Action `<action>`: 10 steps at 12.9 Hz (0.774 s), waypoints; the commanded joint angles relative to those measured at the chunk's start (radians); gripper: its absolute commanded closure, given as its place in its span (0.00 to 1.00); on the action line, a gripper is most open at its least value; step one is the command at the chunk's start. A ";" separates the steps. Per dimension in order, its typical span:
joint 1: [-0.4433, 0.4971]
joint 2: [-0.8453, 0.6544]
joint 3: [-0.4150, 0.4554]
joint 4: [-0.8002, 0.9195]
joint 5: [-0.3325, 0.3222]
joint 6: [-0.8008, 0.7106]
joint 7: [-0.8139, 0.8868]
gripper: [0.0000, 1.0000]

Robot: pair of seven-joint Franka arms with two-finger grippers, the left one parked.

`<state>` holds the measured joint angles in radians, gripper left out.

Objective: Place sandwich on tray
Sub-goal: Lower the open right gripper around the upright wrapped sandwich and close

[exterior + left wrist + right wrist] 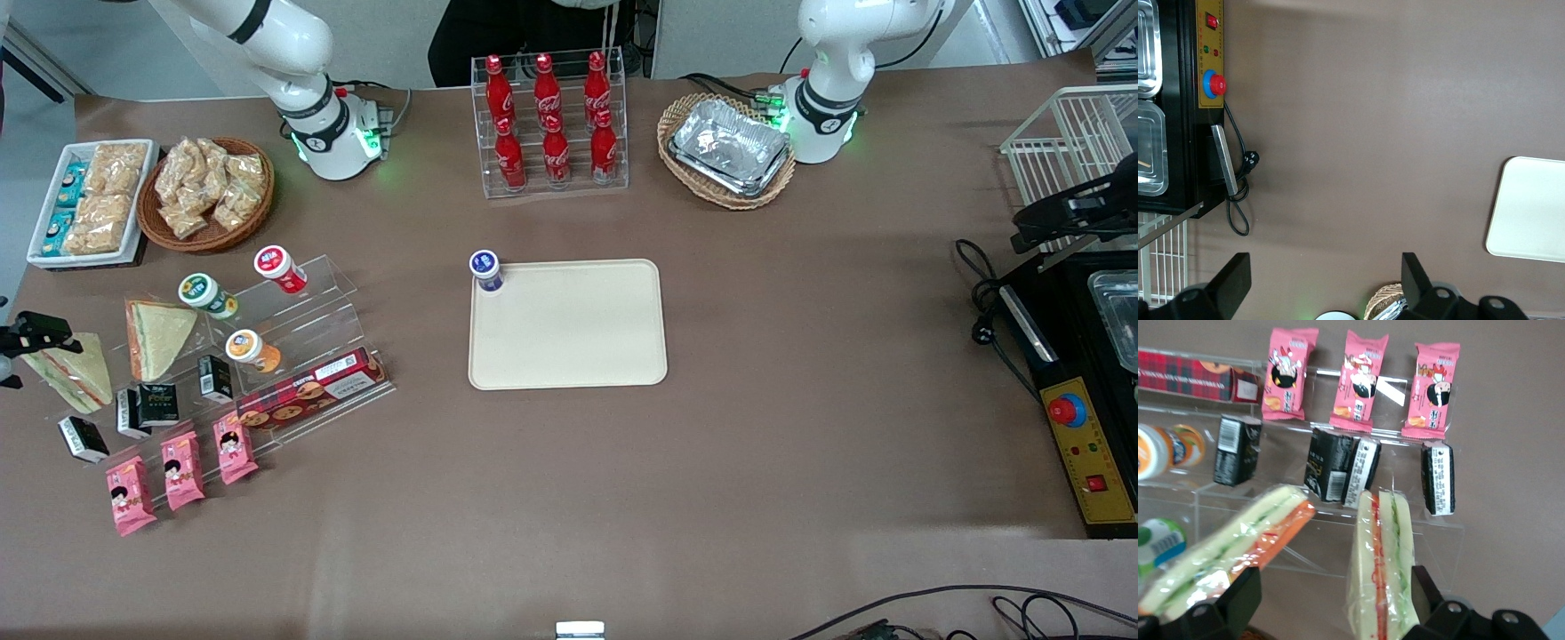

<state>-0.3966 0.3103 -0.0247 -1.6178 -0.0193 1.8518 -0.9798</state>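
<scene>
My fingers (1415, 590) are spread wide apart and grasp nothing; the gripper (1331, 603) hangs well above the sandwich shelf at the working arm's end of the bench (800, 373). Below my fingers stands the sandwich (1381, 570), upright on its edge, red and green filling showing along the cut side; both fingers are well above its wrapper. The second sandwich (1228, 550) lies tilted just beside it, under one finger. On the clear acrylic stand (1305, 500) past them stand small black cartons (1338, 468), and lower still, three pink snack packets (1360, 380) in a row. Well away from my fingers, mid-bench, lies the tray (569, 333), flat and bare but for a blue-lidded cup (486, 269) at the corner nearest my arm's base.
</scene>
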 commanded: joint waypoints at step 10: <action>-0.093 0.079 0.006 -0.013 -0.007 0.073 -0.174 0.00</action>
<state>-0.4735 0.3847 -0.0267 -1.6255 -0.0194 1.9040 -1.1171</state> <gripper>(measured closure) 0.000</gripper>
